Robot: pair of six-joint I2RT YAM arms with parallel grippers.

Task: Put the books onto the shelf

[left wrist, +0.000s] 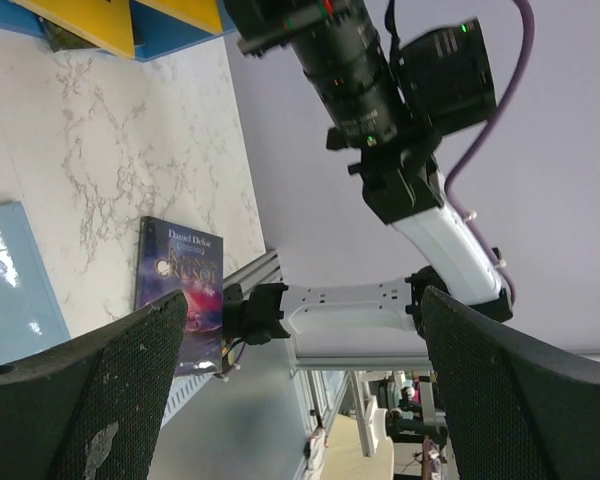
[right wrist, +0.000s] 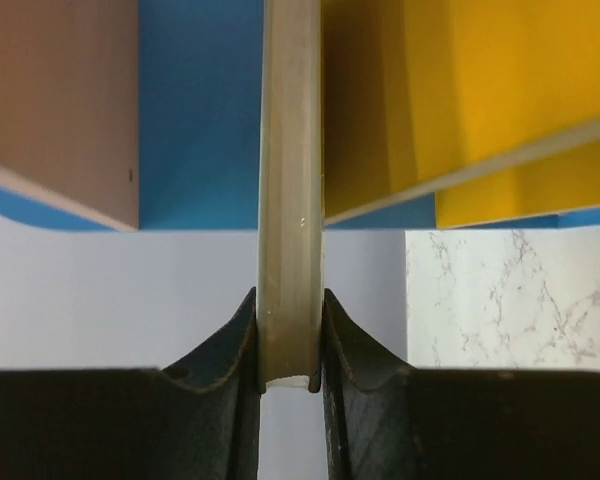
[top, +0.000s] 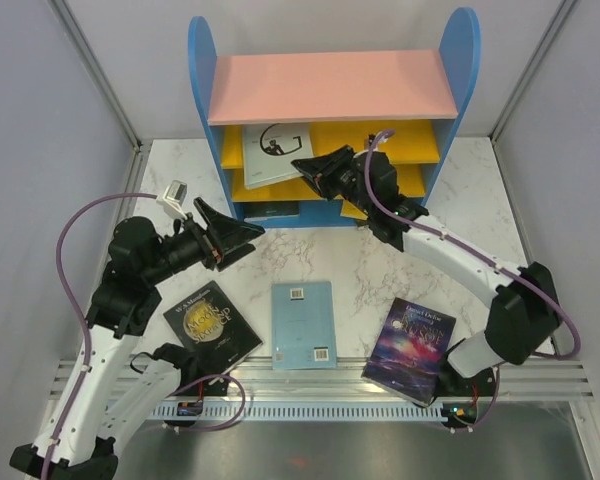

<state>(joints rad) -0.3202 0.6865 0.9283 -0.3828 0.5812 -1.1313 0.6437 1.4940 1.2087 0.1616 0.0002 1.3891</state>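
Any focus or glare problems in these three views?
Top external: evenly lit and sharp, only soft shadows and no strong glare on the marble table. Left wrist: the left gripper has dark, slightly soft fingers; the galaxy book reads clearly. Right wrist: the white book clamped in the right gripper is blurred close up.

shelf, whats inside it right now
A white book leans at the upper yellow level of the shelf, pinched by the right gripper. A dark book lies at the bottom. The pink top board hides the rear.
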